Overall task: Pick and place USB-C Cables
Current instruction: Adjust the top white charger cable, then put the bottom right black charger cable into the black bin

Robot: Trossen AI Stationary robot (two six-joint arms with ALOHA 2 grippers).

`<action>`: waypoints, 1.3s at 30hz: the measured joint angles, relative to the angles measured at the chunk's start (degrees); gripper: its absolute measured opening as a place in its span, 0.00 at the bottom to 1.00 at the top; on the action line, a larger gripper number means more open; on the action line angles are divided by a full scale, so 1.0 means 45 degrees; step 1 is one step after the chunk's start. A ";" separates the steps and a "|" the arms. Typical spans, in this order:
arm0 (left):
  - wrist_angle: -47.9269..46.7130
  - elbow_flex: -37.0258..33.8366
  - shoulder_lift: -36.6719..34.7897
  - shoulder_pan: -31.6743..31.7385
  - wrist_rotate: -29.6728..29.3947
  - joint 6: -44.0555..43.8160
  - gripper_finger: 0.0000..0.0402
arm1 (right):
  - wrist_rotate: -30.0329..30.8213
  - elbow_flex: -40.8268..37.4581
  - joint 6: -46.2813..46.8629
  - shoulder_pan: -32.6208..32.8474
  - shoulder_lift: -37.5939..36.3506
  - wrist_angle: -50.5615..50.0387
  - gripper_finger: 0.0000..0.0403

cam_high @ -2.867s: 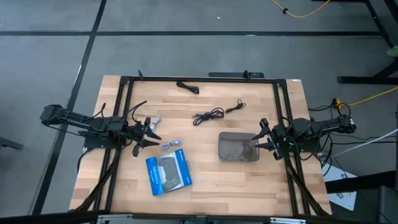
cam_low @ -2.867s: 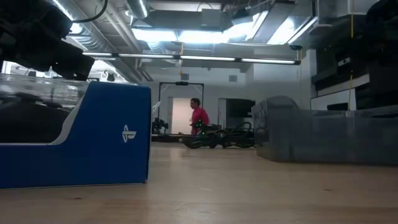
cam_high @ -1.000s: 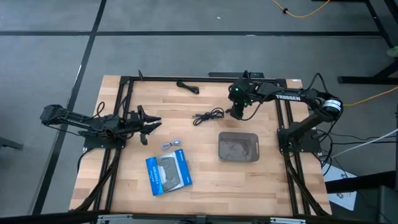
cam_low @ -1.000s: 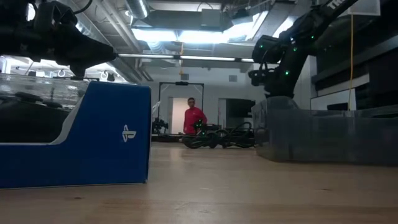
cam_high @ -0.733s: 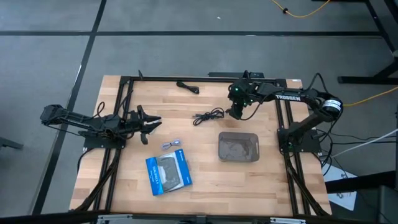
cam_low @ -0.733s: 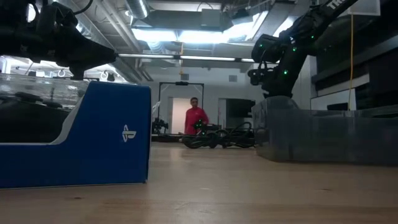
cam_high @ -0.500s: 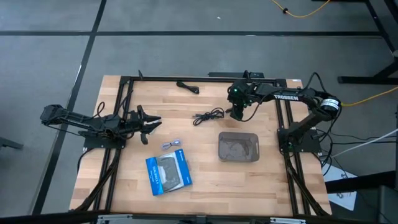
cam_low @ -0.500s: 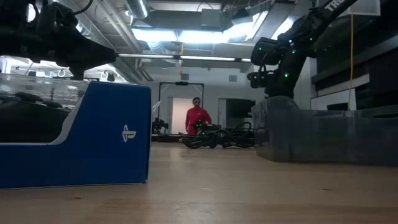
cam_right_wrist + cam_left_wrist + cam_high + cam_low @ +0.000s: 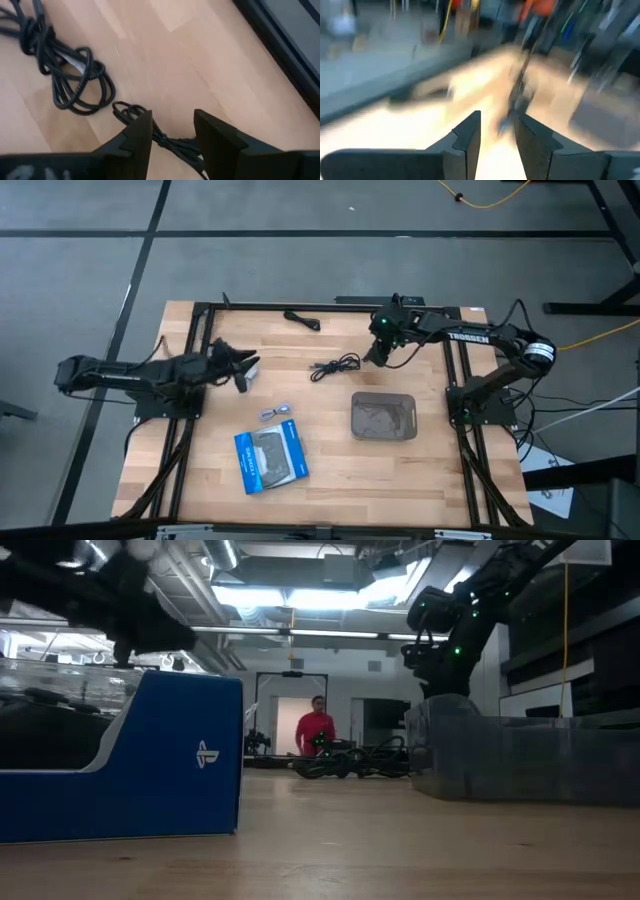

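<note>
My right gripper [image 9: 377, 357] [image 9: 171, 134] is open over the far middle of the table. Its fingers stand on either side of a small black USB-C cable [image 9: 165, 138] lying on the wood, apart from it. A larger coiled black cable [image 9: 335, 366] [image 9: 70, 75] lies just to its left. Another black cable [image 9: 302, 320] rests near the far edge. A silvery-grey cable [image 9: 277, 413] lies beside the blue package [image 9: 270, 458]. My left gripper [image 9: 240, 368] [image 9: 497, 137] is open above the table's left part, holding nothing.
A grey bin [image 9: 383, 416] [image 9: 530, 755] sits right of the middle, with a dark cord inside. The blue package [image 9: 150, 755] fills the low view's left. A black frame [image 9: 320, 306] runs around the table. A person in red [image 9: 318, 730] stands far behind the table.
My left gripper has swung toward the table's far edge and a little to the right, moving fast enough to blur its wrist view. My right gripper has moved over the small black cable. No cable has moved.
</note>
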 joint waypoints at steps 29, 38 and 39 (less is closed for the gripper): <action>-0.7814 0.9322 1.3376 0.2272 0.5147 -0.0858 0.27 | -0.0190 0.0000 -0.0199 0.0034 -0.0314 -0.0146 0.37; -1.1599 1.0098 1.3258 0.1843 0.3493 0.0861 0.27 | -0.1022 -0.0005 -0.2737 0.0038 0.0102 -0.0905 0.37; -1.1749 1.0098 1.3258 0.1787 0.3366 0.1016 0.27 | -0.1016 -0.0008 -0.2970 0.0056 0.0281 -0.0940 0.37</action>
